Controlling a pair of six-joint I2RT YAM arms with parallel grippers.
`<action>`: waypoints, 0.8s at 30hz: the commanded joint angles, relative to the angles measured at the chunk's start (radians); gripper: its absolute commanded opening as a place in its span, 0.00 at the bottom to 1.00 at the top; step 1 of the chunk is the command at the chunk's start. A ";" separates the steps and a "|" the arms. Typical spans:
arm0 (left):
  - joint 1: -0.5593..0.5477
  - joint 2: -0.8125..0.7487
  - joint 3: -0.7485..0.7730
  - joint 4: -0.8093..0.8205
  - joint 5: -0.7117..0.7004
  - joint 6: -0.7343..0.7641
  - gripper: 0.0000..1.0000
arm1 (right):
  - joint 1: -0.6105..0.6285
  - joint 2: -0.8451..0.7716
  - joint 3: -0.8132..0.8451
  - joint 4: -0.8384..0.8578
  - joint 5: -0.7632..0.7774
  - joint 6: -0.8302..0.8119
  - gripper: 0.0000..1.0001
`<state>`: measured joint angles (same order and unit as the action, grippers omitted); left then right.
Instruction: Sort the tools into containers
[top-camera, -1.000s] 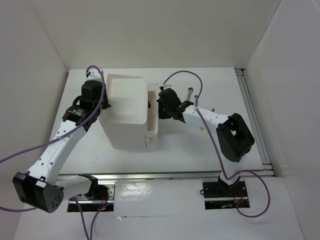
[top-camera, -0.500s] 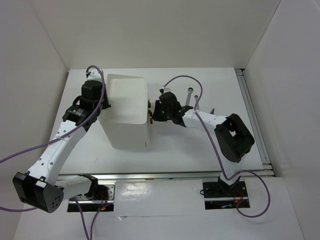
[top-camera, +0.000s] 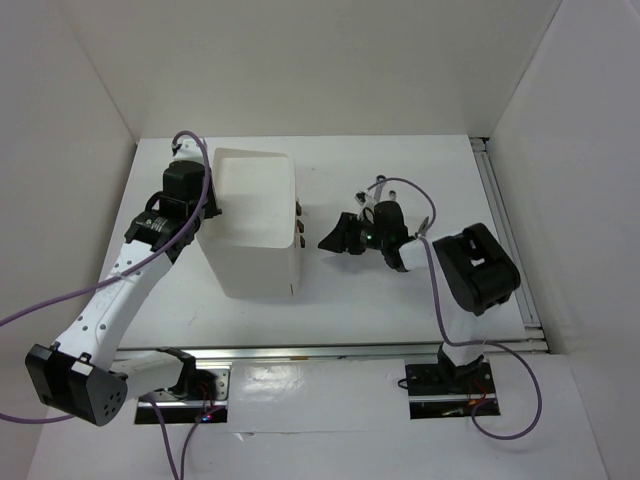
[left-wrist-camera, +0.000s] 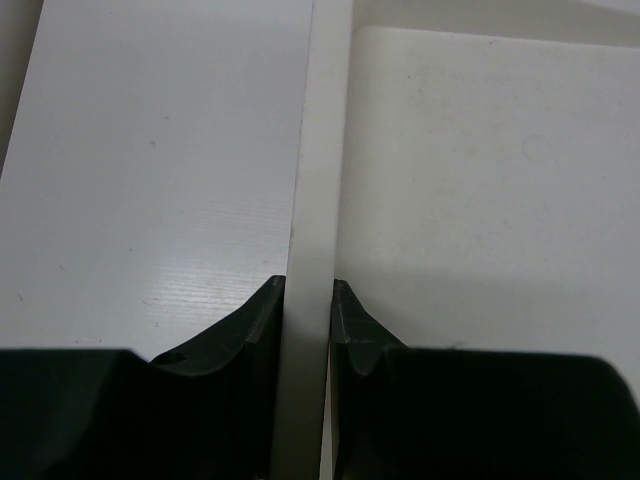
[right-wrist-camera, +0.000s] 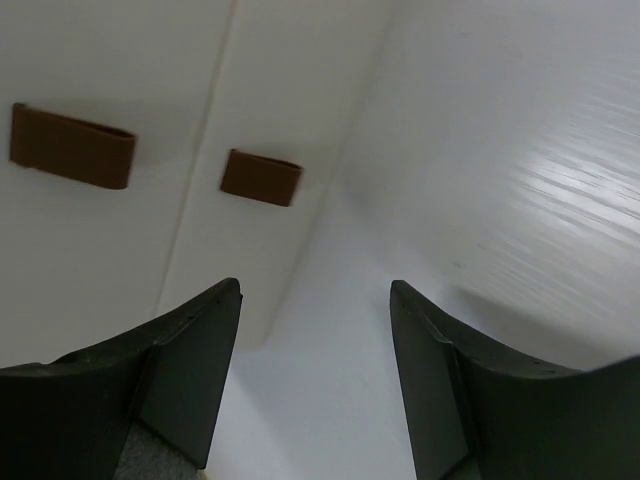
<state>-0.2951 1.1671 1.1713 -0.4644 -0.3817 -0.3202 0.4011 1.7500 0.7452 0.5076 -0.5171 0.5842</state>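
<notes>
Right tool (top-camera: 332, 240) spread wide, gripping nothing, low over table (top-camera: 400, 300), facing brown handles (right-wrist-camera: 260, 177) on shut drawers (right-wrist-camera: 100, 240). Just beyond, tall white box (top-camera: 250, 215) upright, left of table centre. Left tool (left-wrist-camera: 308, 287) clenched on box's left wall rim.

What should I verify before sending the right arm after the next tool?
1. Left gripper clamped on the white box wall: ok.
2. Right gripper open and empty: ok.
3. Right gripper clear of the box, gap visible from above: ok.
4. Drawers shut, brown handles level, none protruding: ok.
5. Tool waiting on the table: cannot tell; the right arm hides that area.
</notes>
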 joint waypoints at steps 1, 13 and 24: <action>-0.013 0.017 -0.033 -0.097 0.050 -0.069 0.25 | 0.014 0.112 0.041 0.390 -0.271 0.061 0.68; -0.013 0.017 -0.033 -0.097 0.050 -0.069 0.26 | 0.015 0.397 0.092 0.882 -0.345 0.292 0.65; -0.013 0.017 -0.033 -0.097 0.050 -0.069 0.26 | 0.045 0.532 0.169 0.986 -0.314 0.370 0.63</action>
<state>-0.2951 1.1671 1.1713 -0.4641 -0.3817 -0.3206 0.4366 2.2414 0.8734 1.2697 -0.8284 0.9161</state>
